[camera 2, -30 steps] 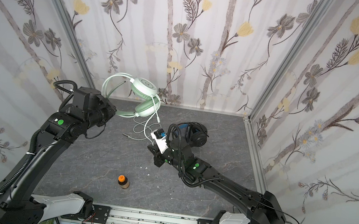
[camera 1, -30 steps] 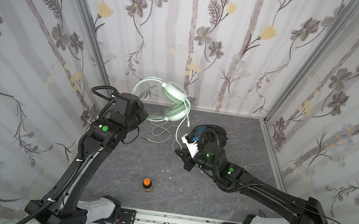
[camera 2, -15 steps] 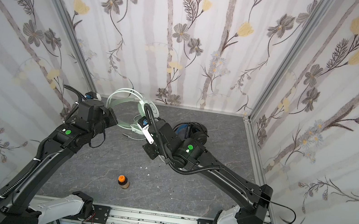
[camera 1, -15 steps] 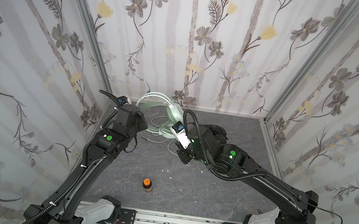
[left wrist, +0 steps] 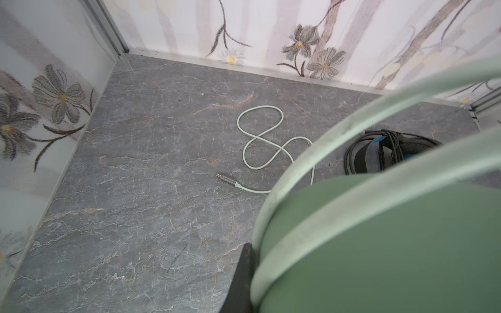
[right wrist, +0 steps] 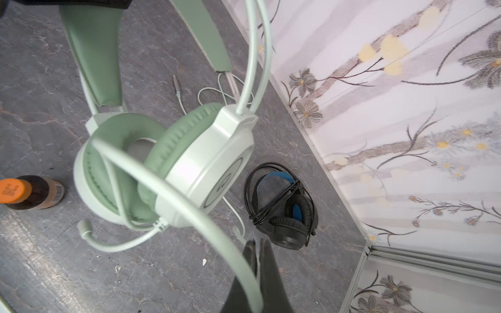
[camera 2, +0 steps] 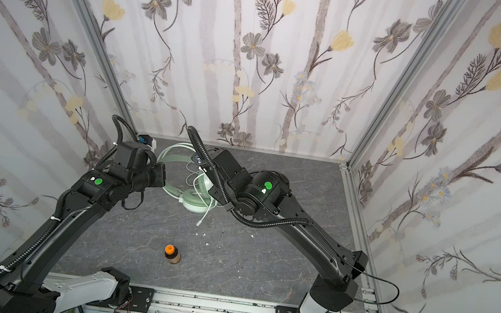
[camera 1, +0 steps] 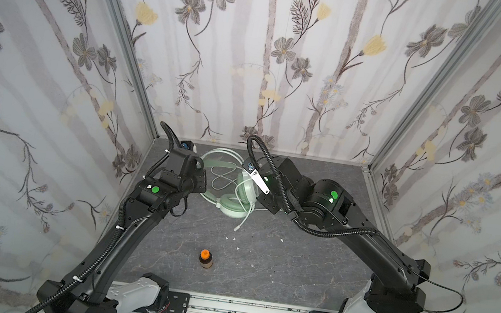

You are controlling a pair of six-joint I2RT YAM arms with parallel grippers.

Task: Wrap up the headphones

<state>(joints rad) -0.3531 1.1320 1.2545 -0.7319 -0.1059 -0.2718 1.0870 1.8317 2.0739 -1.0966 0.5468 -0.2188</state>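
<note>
landmark: I take the orange-capped bottle [camera 1: 205, 259], standing upright on the counter [camera 1: 276, 267].
mint-green headset [camera 1: 232, 206]: beyond the bottle toward the back wall, well apart from it. I cannot tell whether its ear cups touch the counter.
left gripper [camera 1: 202, 183]: beyond the bottle and to its left. The jaws are closed on the headband of the mint-green headset, which fills my left wrist view.
right gripper [right wrist: 257, 257]: beyond the bottle and to its right. I see the jaws pinched on the white cable [right wrist: 173, 189], which arches from the ear cups to them.
plug [left wrist: 226, 178]: the loose end of the white cable lies in loops on the counter, farther from the bottle than the mint-green headset.
mic boom [right wrist: 113, 244]: curves off one ear cup, with its tip toward the bottle.
black headset [right wrist: 284, 214]: on the counter, farther from the bottle than the mint-green one, toward the back right corner. Its black cable is wound round it. The right arm covers it in both top views.
</note>
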